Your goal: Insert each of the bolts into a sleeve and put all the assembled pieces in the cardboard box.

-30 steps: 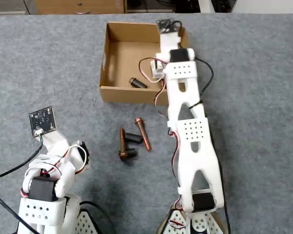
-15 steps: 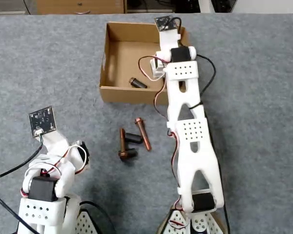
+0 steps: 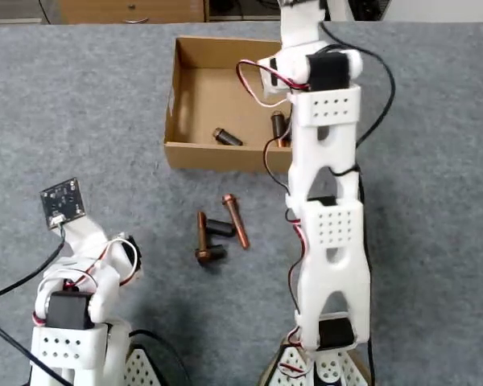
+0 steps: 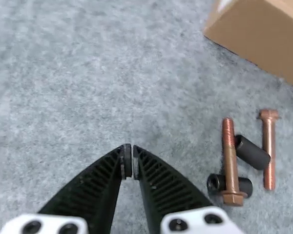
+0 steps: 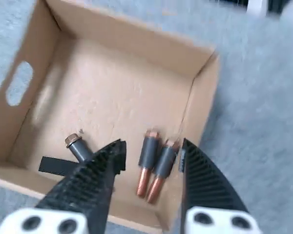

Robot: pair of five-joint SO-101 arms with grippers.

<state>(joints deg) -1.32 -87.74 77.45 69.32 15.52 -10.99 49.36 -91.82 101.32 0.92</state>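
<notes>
Grey carpet point(image 3: 88, 104), wooden drawer unit point(image 3: 133, 10) behind

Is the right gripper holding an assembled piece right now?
No, the right gripper is open above the cardboard box, and the sleeved bolts lie loose on its floor.

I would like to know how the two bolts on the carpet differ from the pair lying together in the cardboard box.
The carpet bolts are bare, with their black sleeves loose beside them; the boxed bolts each wear a sleeve. The carpet bolts lie head to tail outside the cardboard box; the boxed bolts lie side by side, heads the same way. Both pairs are copper-coloured and lie flat.
</notes>
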